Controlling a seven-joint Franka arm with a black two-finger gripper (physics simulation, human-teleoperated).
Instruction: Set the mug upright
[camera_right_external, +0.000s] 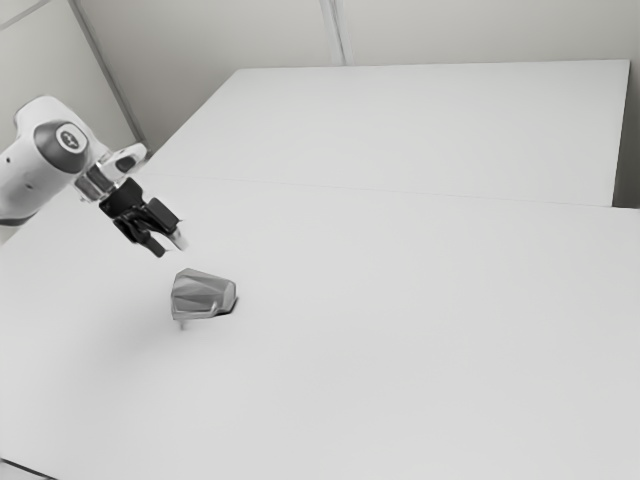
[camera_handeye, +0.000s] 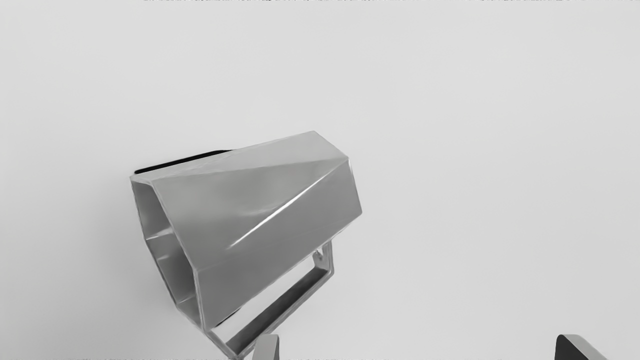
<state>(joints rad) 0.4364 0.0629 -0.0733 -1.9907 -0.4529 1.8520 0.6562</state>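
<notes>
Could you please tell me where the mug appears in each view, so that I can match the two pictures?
Exterior view: the mug lies tipped on the table, just below the claw, toward the view's left.
Wrist view: it lies ahead of the claw, its handle nearest one fingertip.
Shared landmark: the claw's fingers.

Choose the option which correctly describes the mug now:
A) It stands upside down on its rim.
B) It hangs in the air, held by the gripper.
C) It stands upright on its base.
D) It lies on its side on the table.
D: the mug rests with its side on the table, its open end facing sideways, and the open gripper is apart from it.
</notes>
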